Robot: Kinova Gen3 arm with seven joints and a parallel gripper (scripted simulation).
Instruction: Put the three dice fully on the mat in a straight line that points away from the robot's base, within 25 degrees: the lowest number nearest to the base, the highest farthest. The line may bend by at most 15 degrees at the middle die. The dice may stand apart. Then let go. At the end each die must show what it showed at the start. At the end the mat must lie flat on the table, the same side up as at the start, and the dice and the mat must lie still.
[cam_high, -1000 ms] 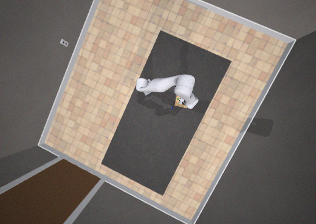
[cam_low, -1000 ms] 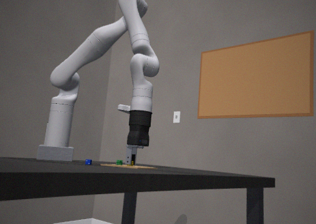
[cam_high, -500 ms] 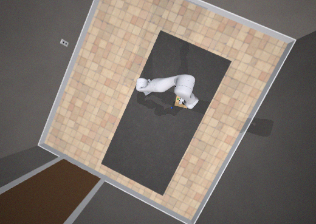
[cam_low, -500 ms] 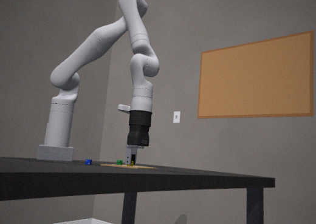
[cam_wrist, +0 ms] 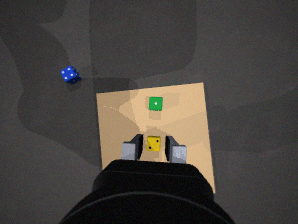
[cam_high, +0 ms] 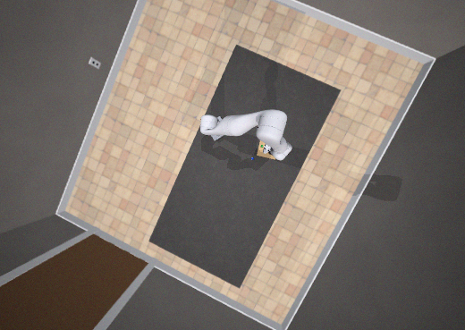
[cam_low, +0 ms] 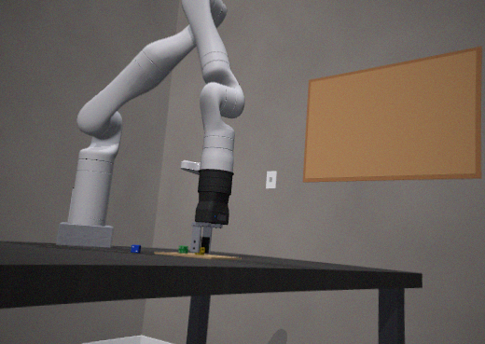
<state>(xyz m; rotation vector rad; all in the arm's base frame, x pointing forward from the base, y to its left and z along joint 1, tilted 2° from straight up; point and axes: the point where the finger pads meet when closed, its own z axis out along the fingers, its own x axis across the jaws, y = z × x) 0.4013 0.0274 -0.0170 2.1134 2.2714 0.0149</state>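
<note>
White jointed arm [cam_low: 140, 74]: wrist vertical, claw [cam_wrist: 153, 148] pointing down, fingers spread astride small yellow die [cam_wrist: 153, 144] on tan square mat [cam_wrist: 190, 115].

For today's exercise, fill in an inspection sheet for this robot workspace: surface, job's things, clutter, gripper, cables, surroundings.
Surface: dark table carrying a tan mat that looks flat.
Job's things: green die on the mat, one pip up; yellow die on the mat between the fingers; blue die off the mat on the table.
Clutter: nothing seen.
Gripper: gripper low over the mat, open, fingers standing clear of the yellow die on both sides.
Cables: nothing seen.
Surroundings: grey wall with an orange board and a white wall plate; tiled floor around the table.
</note>
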